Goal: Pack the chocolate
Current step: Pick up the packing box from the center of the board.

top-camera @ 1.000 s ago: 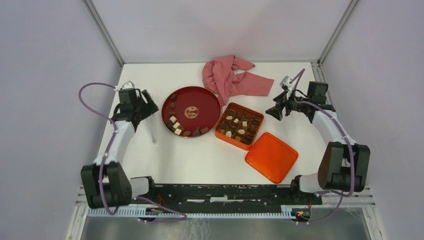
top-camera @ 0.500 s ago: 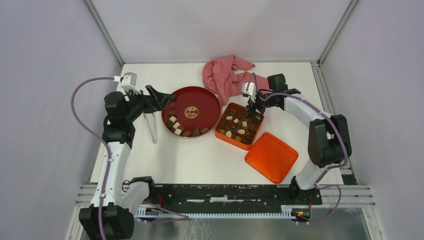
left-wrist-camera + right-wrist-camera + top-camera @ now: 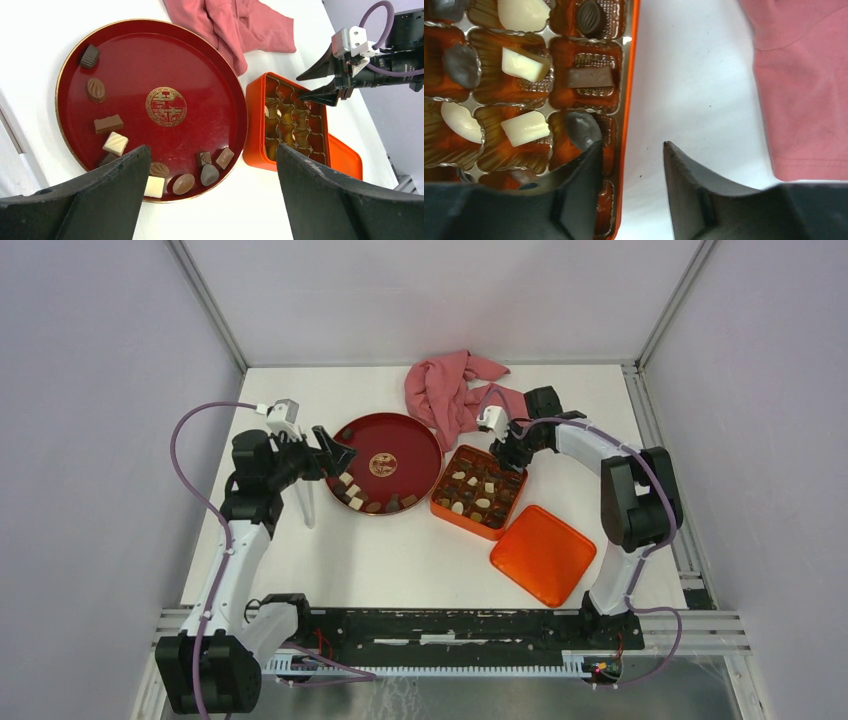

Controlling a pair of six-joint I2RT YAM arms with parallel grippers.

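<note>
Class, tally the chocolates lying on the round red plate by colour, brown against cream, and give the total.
Brown chocolates: 9 (one partly hidden)
Cream chocolates: 3
Total on the red plate: 12

We lose the rim of the plate at seven o'clock behind the left gripper; the right wrist view crops the tin at nine o'clock.
</note>
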